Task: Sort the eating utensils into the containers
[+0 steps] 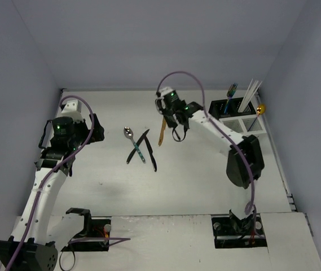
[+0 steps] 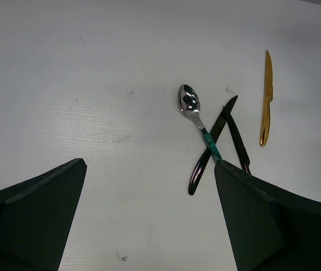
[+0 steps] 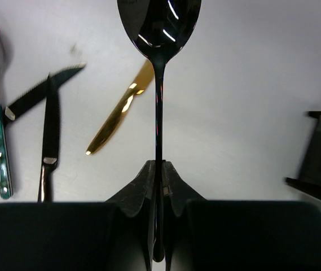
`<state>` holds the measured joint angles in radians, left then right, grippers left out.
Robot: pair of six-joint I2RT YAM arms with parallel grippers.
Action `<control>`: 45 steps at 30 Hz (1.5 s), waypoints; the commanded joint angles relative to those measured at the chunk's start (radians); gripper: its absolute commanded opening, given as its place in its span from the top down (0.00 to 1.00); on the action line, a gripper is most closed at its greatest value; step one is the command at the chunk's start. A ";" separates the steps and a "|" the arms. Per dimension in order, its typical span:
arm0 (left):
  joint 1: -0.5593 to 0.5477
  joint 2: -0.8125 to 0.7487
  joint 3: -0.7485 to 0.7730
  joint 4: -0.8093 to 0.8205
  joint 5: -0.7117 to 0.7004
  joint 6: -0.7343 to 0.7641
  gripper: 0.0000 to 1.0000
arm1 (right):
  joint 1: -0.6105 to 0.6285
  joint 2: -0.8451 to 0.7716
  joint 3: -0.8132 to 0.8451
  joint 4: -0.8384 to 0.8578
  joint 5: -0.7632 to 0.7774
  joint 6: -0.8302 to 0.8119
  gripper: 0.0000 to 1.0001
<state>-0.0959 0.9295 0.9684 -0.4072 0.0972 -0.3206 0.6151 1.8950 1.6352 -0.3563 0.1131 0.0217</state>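
Tabletop (image 1: 194, 186) white, scuffed, between lavender walls (image 1: 149, 39)

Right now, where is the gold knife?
Top view: the gold knife lies on the table near centre, just right of the crossed black knives, beside the right gripper.

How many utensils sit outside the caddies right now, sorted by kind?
Knives: 3 (black knife, second black knife, gold knife, all lying on the table)
Spoons: 2 (teal-handled spoon on the table, dark spoon held in the right gripper)
Total: 5
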 commanded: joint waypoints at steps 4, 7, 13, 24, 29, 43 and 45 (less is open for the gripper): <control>0.008 -0.008 0.011 0.042 -0.039 -0.011 0.03 | -0.244 -0.333 -0.070 0.204 0.315 0.052 1.00; 0.007 -0.011 0.013 0.038 -0.047 -0.011 0.03 | -0.388 -0.435 -0.196 0.363 0.358 0.104 1.00; 0.008 -0.018 0.008 0.042 -0.043 -0.011 0.03 | -0.552 -0.508 -0.379 0.666 0.446 0.113 1.00; 0.007 -0.015 0.010 0.044 -0.035 -0.013 0.03 | -0.685 -0.372 -0.501 0.893 0.441 0.071 1.00; 0.007 -0.006 0.013 0.041 -0.033 -0.015 0.03 | -0.692 -0.319 -0.555 0.941 0.442 0.067 1.00; 0.019 -0.009 0.012 0.045 -0.020 -0.023 0.03 | -0.662 -0.413 -0.730 0.953 0.406 0.139 0.79; 0.019 -0.009 0.012 0.045 -0.019 -0.023 0.03 | -0.651 -0.452 -0.745 0.938 0.401 0.133 0.70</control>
<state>-0.0834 0.9268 0.9684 -0.4137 0.0631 -0.3275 -0.0584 1.5657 0.9004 0.5037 0.5046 0.1365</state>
